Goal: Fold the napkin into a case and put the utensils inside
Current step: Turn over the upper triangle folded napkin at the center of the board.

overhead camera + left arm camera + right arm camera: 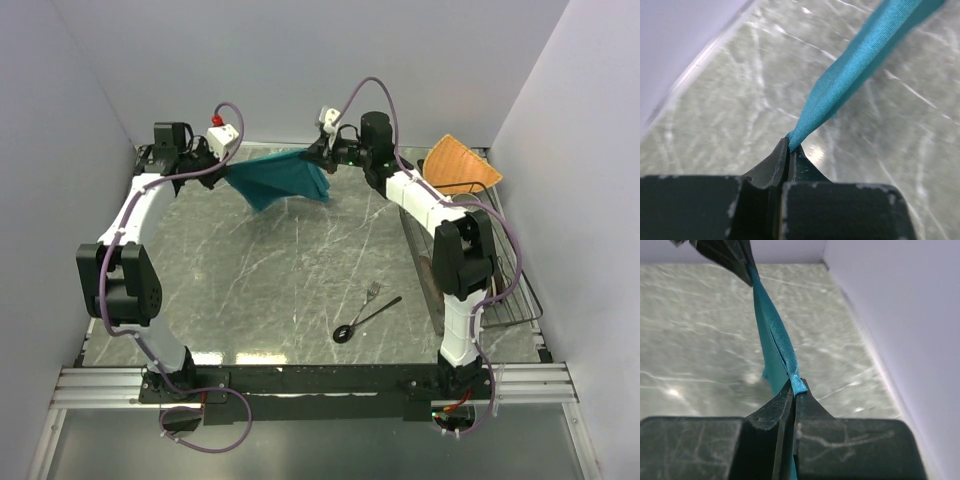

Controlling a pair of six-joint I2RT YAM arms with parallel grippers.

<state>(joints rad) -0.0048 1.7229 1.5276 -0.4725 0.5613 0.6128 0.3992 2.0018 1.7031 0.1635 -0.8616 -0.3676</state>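
Left gripper (789,146), right gripper (795,388) each clenched on teal napkin (285,178) corner; lower evenly onto bench (280,270), edge taut.

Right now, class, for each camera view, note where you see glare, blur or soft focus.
Top external: even, soft light, everything sharp, two bright glare patches on the marble table's near edge, at left. Left wrist: a bright glare patch on the table just past the left gripper; the napkin shows sharp weave, while the table behind is blurred. Right wrist: glare spots on the table at left; the right gripper is crisp, the background soft.
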